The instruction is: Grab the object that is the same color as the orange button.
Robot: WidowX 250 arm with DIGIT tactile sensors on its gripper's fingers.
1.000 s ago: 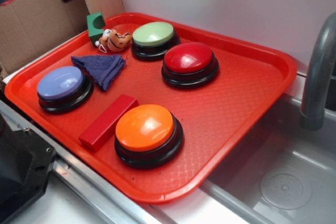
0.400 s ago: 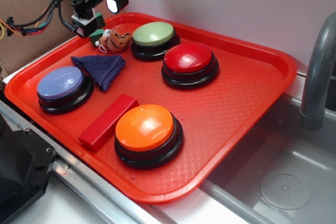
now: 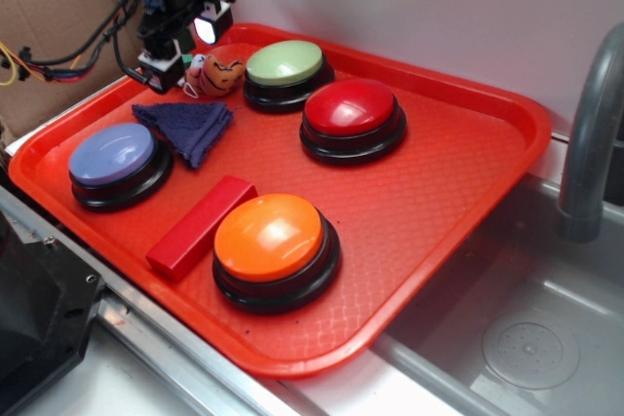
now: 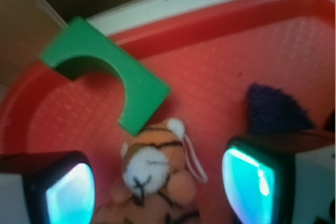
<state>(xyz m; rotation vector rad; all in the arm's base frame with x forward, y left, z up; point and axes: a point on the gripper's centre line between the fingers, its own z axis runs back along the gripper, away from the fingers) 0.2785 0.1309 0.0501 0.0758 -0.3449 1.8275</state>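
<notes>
The small orange plush tiger (image 3: 220, 74) with dark stripes and a white face lies at the far left corner of the red tray (image 3: 458, 182). In the wrist view the tiger (image 4: 152, 174) lies between my two fingers, with a gap on each side. My gripper (image 3: 185, 54) is open and hangs low over the tiger's left side; in the wrist view the gripper (image 4: 157, 190) straddles it. The orange button (image 3: 269, 237), a glossy dome on a black base, sits at the tray's front.
A green arched block (image 4: 107, 72) lies just beyond the tiger. A blue cloth (image 3: 187, 127), a blue button (image 3: 112, 156), a red block (image 3: 200, 224), a green button (image 3: 285, 64) and a red button (image 3: 351, 109) share the tray. A sink and grey tap (image 3: 590, 133) are right.
The arm has come into view from the upper left and lowered over the tiger. The green block is now hidden behind the gripper in the exterior view.
</notes>
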